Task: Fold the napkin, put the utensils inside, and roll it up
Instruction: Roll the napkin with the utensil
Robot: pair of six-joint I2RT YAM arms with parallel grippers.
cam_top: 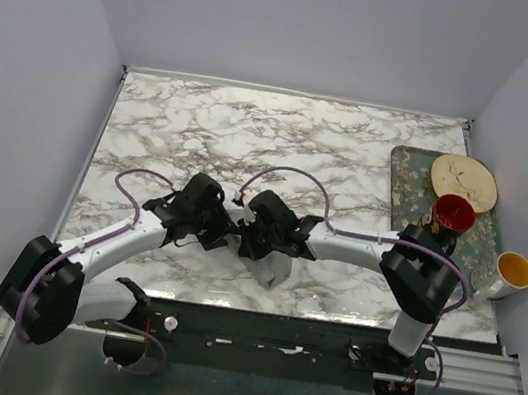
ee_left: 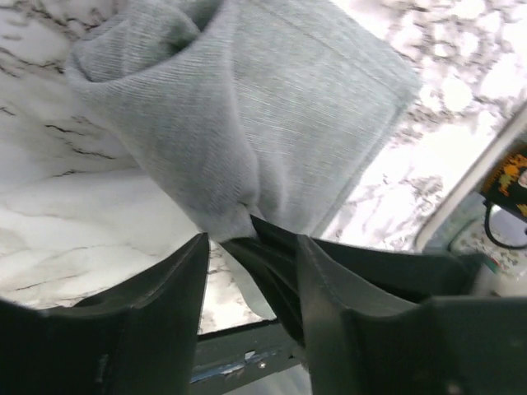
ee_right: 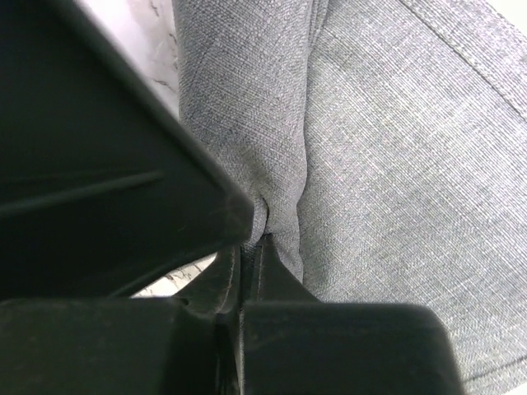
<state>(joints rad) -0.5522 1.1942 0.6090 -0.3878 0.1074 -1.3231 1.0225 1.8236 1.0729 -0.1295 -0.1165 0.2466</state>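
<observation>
The grey-green napkin (cam_top: 270, 268) lies bunched on the marble table near its front edge, between my two wrists. My right gripper (cam_top: 251, 240) is shut on a fold of it; the right wrist view shows its jaws (ee_right: 257, 239) pressed together on a pinched ridge of the napkin (ee_right: 395, 164). My left gripper (cam_top: 230, 232) is open around that same spot. In the left wrist view its fingers (ee_left: 251, 243) stand apart on either side of the right gripper's dark fingers, with the napkin (ee_left: 272, 107) lying beyond them. The utensils are out of view.
A floral-patterned grey tray (cam_top: 405, 171) lies at the right of the table, carrying a cream plate (cam_top: 464, 180) and a red cup (cam_top: 453, 214). A white cup with a yellow inside (cam_top: 512, 272) stands at its near right corner. The black mounting rail (cam_top: 271, 336) runs along the table's front.
</observation>
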